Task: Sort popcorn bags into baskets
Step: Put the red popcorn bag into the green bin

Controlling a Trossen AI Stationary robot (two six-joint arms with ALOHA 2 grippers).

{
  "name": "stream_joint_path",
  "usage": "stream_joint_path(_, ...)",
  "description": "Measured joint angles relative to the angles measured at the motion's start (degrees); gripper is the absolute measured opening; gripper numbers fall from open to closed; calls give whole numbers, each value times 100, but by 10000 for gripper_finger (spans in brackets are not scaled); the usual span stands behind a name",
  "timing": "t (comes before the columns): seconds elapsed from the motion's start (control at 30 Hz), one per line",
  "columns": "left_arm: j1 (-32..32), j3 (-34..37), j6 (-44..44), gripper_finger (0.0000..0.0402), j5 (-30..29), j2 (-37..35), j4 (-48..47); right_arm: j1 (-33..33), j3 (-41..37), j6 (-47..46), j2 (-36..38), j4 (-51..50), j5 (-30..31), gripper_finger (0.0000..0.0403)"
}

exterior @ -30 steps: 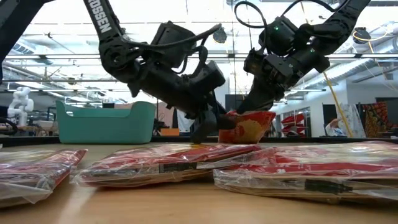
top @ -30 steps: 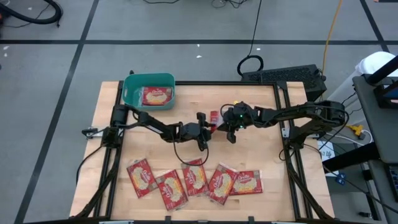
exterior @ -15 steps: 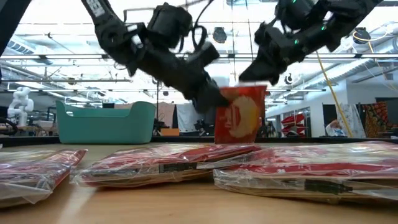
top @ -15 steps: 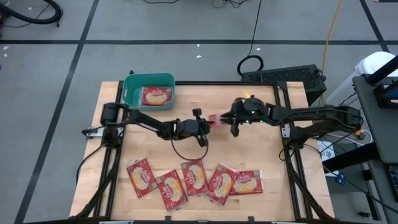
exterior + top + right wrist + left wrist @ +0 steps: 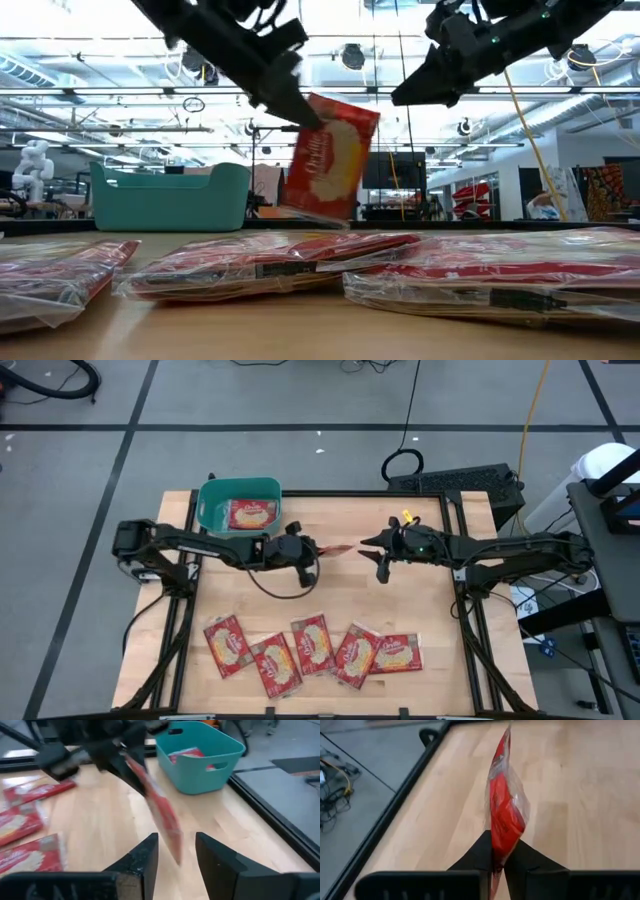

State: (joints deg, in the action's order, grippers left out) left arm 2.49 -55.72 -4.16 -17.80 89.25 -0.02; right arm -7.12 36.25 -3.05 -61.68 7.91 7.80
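A red popcorn bag [image 5: 330, 155] hangs in the air over the table's middle, with my left gripper [image 5: 295, 105] shut on it. In the high view the bag [image 5: 337, 548] shows edge-on. My right gripper [image 5: 372, 555] stands open just to the bag's right, its fingers apart in the right wrist view [image 5: 175, 855] and clear of the bag [image 5: 159, 815]. The teal basket [image 5: 215, 495] stands at the far left with one popcorn bag [image 5: 252, 514] lying flat inside. Several more popcorn bags [image 5: 310, 650] lie flat in a row along the near edge. My left gripper pinches the bag's upper edge [image 5: 498, 851] between its two fingers, near one corner [image 5: 312, 108]. The fingers come from the table's left, slanting down. The bag hangs tilted below them, lifted clear of the table.
Bare wood lies between the basket and the row of bags. The bags at the near edge [image 5: 270, 265] overlap one another. A black frame rail [image 5: 260, 790] runs along the table's sides. A robot figure and shelving show in the room behind.
My right gripper has opened, let go of the bag, and drawn up and back toward the table's right. My left gripper has shut on the bag, rolled, and risen toward the table's left. The bag, which was touching the table, now hangs tilted and clear.
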Motion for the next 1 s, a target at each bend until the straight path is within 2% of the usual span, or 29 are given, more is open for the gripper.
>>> stream_joint_path(0.13, -77, 0, 2, 18, 0, -294, -566, 329, 118, -166, -324, 213, 542, 125)
stream_joint_path(0.3, -55, 0, -1, 28, 0, -347, -824, 645, 862, 230, -998, 370, 1022, 126)
stream_joint_path(0.57, -96, 0, 13, 18, 58, -286, -870, 724, 1904, 815, -2196, 222, 840, 126)
stream_joint_path(0.67, -125, 0, -47, 18, 132, -288, -891, 707, 2131, 936, -2494, -189, 860, 126)
stream_joint_path(0.87, -129, 0, -90, 32, 136, -288, -964, 631, 2261, 975, -2735, -408, 845, 126)
stream_joint_path(1.0, -129, 0, -141, 24, 136, -288, -921, 541, 2253, 1019, -2739, -637, 840, 126)
